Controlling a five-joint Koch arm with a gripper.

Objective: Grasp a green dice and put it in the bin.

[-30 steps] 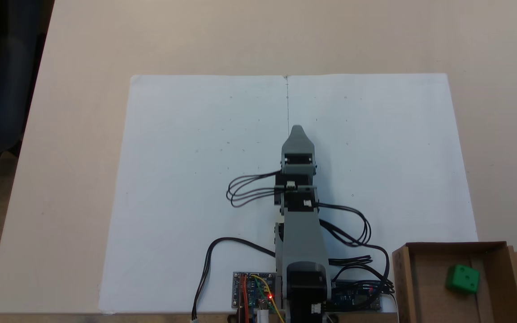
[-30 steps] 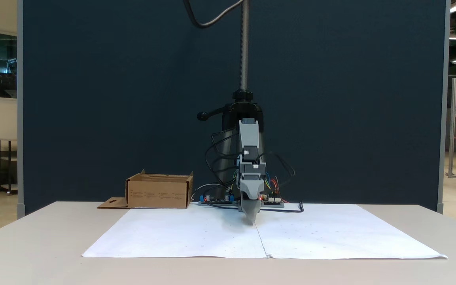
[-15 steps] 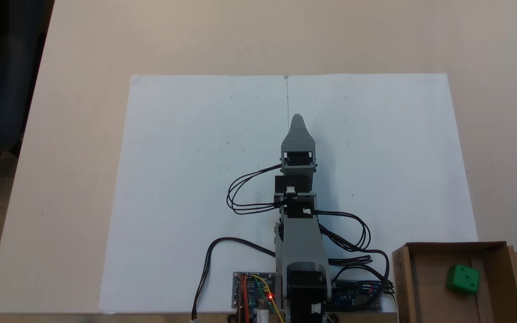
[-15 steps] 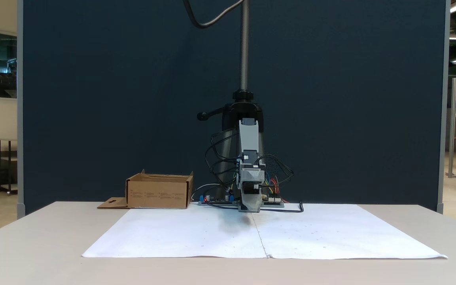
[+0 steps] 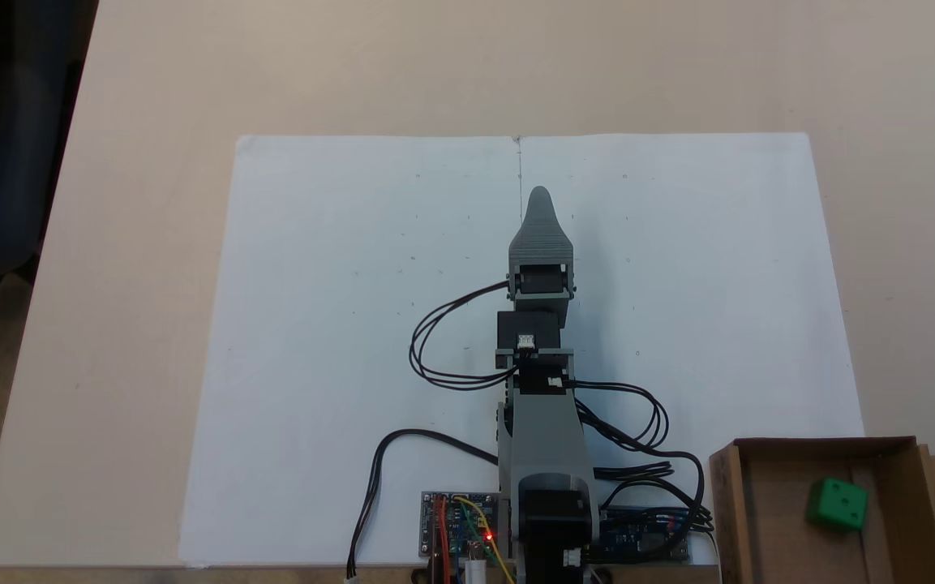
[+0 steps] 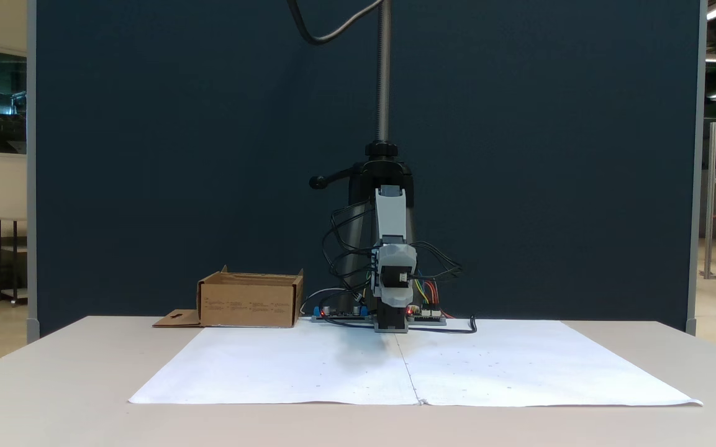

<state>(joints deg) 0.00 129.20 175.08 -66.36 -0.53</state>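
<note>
A white sheet (image 5: 353, 324) is spread on the bench (image 5: 151, 81). The dice (image 5: 838, 504) lies in the bin (image 5: 731, 519). The pincer (image 5: 540, 195) is seen as a single tip; its state cannot be told.

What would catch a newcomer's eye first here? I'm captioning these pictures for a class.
The green dice stands out most: it lies inside the brown cardboard bin at the lower right of a fixed view. Next comes the grey arm, its gripper stretched over the middle of the white paper; whether the jaws are open cannot be told.
</note>
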